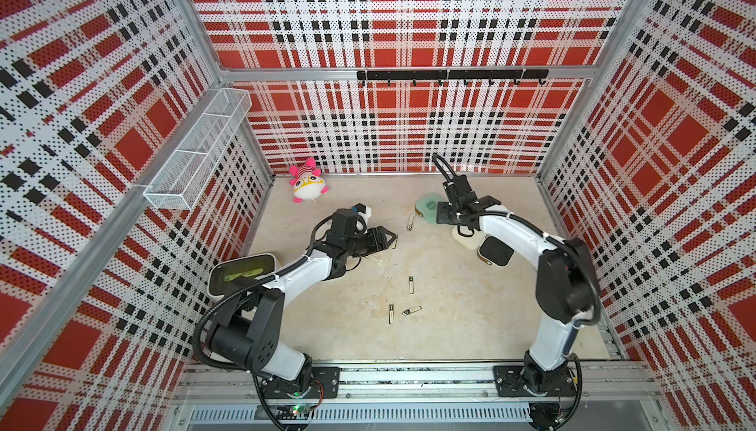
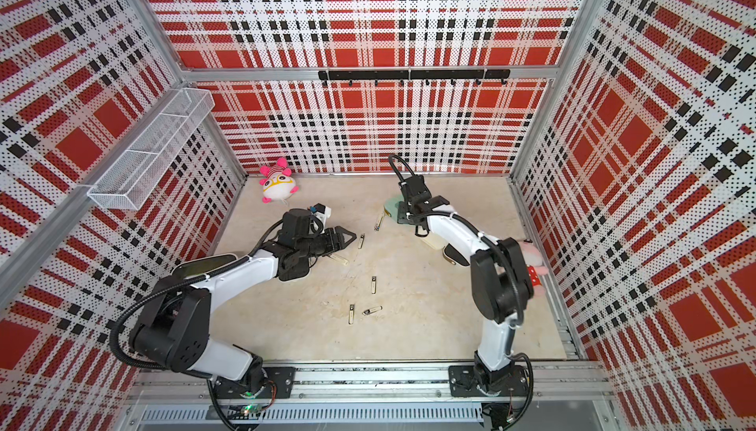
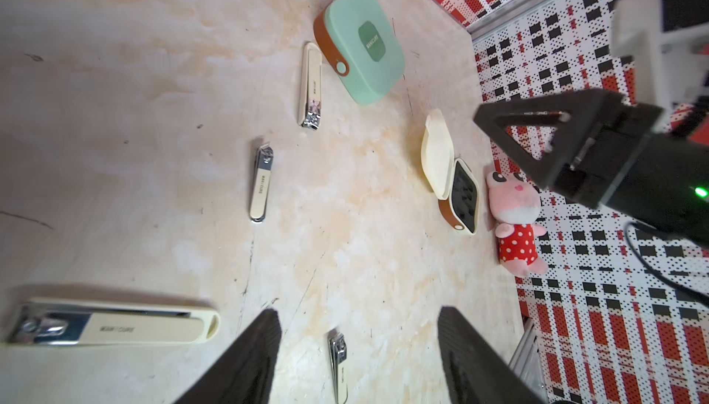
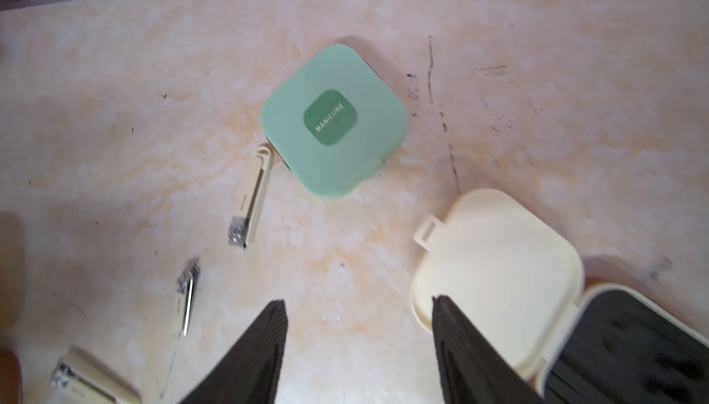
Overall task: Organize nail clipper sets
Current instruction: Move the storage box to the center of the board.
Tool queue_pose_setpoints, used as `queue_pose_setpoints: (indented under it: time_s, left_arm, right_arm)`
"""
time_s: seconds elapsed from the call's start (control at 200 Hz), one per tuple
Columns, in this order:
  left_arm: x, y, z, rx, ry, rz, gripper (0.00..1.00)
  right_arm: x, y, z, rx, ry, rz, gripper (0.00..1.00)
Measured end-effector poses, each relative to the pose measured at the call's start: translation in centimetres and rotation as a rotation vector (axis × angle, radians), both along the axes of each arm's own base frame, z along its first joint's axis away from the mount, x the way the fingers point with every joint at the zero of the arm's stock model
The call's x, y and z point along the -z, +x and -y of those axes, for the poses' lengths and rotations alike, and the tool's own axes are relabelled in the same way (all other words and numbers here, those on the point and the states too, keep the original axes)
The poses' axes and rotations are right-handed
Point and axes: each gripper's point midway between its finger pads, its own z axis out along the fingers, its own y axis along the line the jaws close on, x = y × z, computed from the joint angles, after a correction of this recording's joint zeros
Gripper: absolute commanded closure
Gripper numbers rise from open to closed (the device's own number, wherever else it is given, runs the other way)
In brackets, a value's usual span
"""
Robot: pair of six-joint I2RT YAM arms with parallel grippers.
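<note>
Parted and empty at left gripper (image 3: 358, 312) over a small clipper (image 3: 337, 360) — same at right gripper (image 4: 360, 300) beside the open cream case (image 4: 495, 267), near the shut mint green case (image 4: 333, 120).

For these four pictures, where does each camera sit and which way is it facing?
Top views: high above the robot's bases, looking down on the table; both arms show whole.
Right wrist: on the right arm, looking down past the right gripper; its fingers show.
Left wrist: on the left arm, looking low across the table past the left gripper; the right gripper shows.
Shared: both wrist views show the mint green case and open cream case.
</note>
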Motion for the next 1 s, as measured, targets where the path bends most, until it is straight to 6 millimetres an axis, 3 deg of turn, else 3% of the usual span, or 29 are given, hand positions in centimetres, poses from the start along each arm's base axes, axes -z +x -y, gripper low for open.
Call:
queue_pose_setpoints:
  time_s: [0.11,0.271,0.356,1.002]
  left_arm:
    - [0.6,-0.1,1.4,0.031,0.003,-0.008,0.31]
    - [0.4,0.1,3.6,0.072,-0.005,0.003,0.31]
    - [0.2,0.1,4.3,0.086,-0.01,0.01,0.31]
    - [-0.5,0.2,4.8,0.084,-0.038,0.017,0.31]
  right_arm:
    - [1.5,-3.2,3.7,0.042,-0.026,-0.027,0.26]
    - [8.2,-7.9,8.3,0.1,-0.089,-0.184,0.26]
    - [10.0,-9.5,9.4,0.112,-0.109,-0.24,0.25]
    - [10.9,-8.4,9.8,0.127,-0.105,-0.233,0.26]
